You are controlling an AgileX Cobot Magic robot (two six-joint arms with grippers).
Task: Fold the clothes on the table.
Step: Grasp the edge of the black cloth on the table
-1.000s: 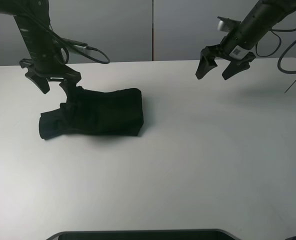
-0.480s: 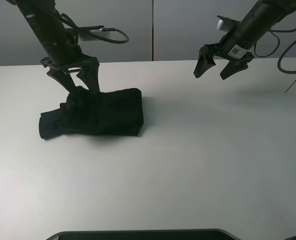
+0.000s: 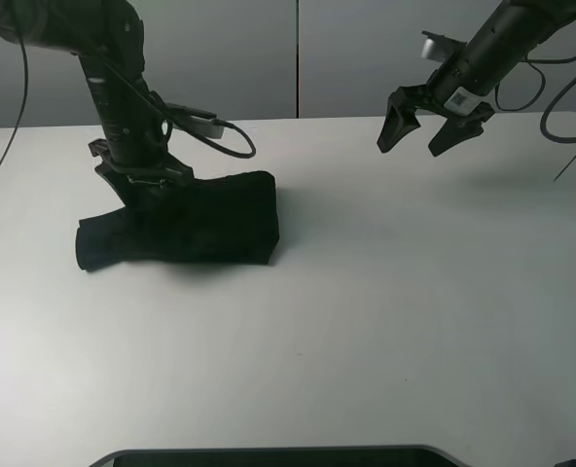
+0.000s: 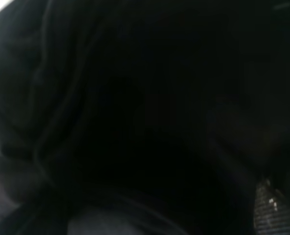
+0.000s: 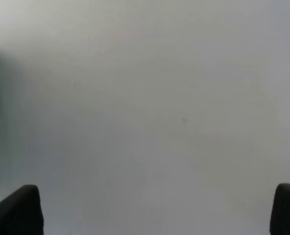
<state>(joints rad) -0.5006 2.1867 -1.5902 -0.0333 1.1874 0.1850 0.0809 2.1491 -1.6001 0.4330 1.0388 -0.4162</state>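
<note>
The left end effector [image 3: 147, 190] is buried in the black shirt [image 3: 200, 219]; its wrist view shows only dark, blurred cloth.

wall: grey panels [image 3: 366, 58] | seam: dark vertical [image 3: 298, 58] | front edge: dark object [image 3: 278, 456]

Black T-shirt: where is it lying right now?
In the exterior high view the black T-shirt lies bunched on the white table's left half, directly under the left gripper.

Clothes [image 3: 196, 222] bundled on the table [image 3: 385, 311], left of centre; left claw [image 3: 147, 190] down on their rear-left part; right claw [image 3: 434, 122] well apart (above the table's far right)
</note>
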